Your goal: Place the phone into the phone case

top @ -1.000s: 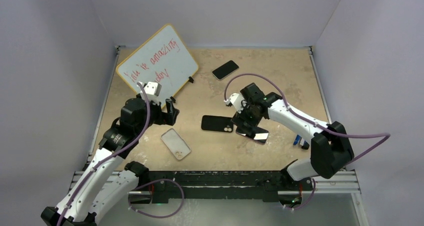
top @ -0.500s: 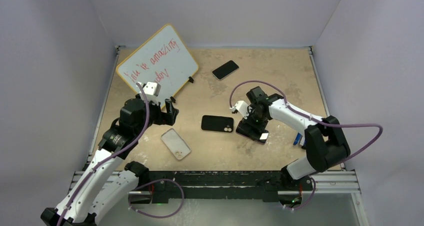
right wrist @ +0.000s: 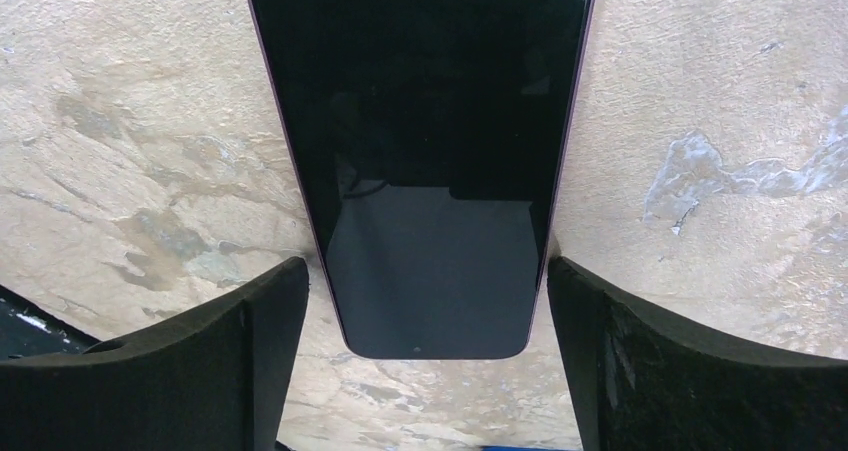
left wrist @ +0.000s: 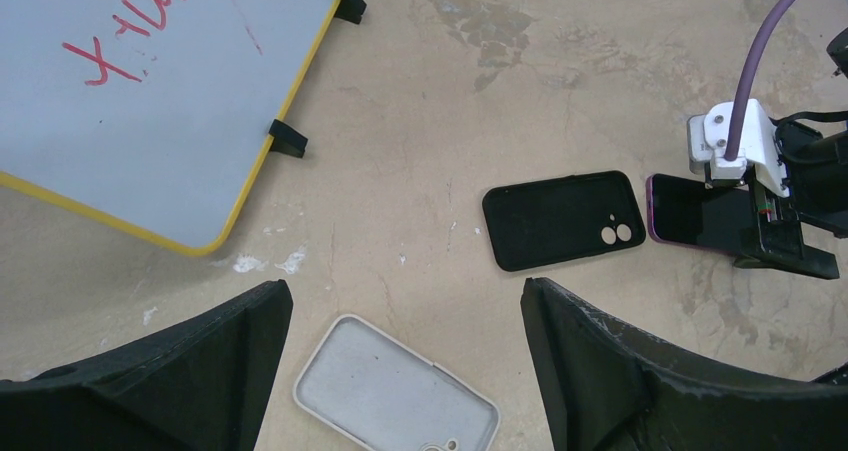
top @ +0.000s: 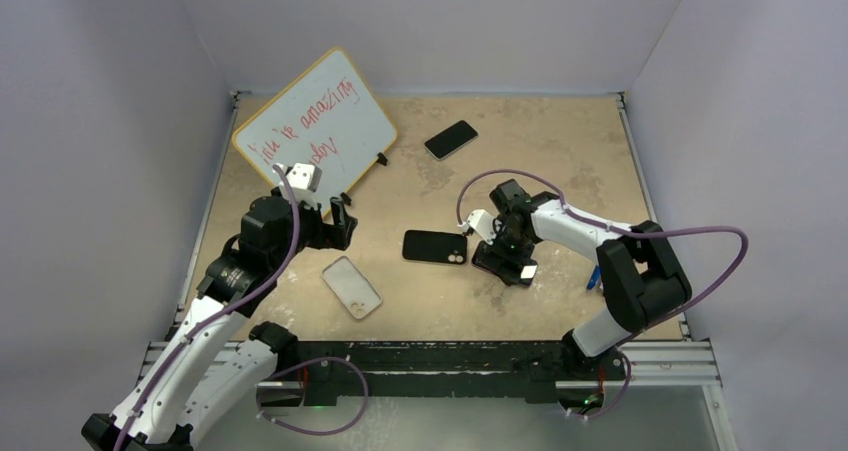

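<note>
The phone case (top: 352, 287), a whitish shell with its inside up, lies flat at the near left; in the left wrist view (left wrist: 395, 396) it sits under my open, empty left gripper (left wrist: 400, 371), which hovers above it (top: 340, 221). The phone (right wrist: 420, 151), dark screen up with a purplish rim, lies flat on the table right of centre (top: 512, 268). My right gripper (right wrist: 425, 361) is low over the phone's end (top: 505, 249). Its jaws are open, astride the phone and close to both long edges.
A black phone case (top: 435, 247) lies just left of the phone. A second dark phone (top: 450, 139) lies at the back. The yellow-framed whiteboard (top: 315, 121) stands at the back left. A small blue object (top: 595, 279) lies near the right arm.
My right gripper has moved right and down from beside the black case to sit over the phone's end. The phone, both cases and the left arm have not moved.
</note>
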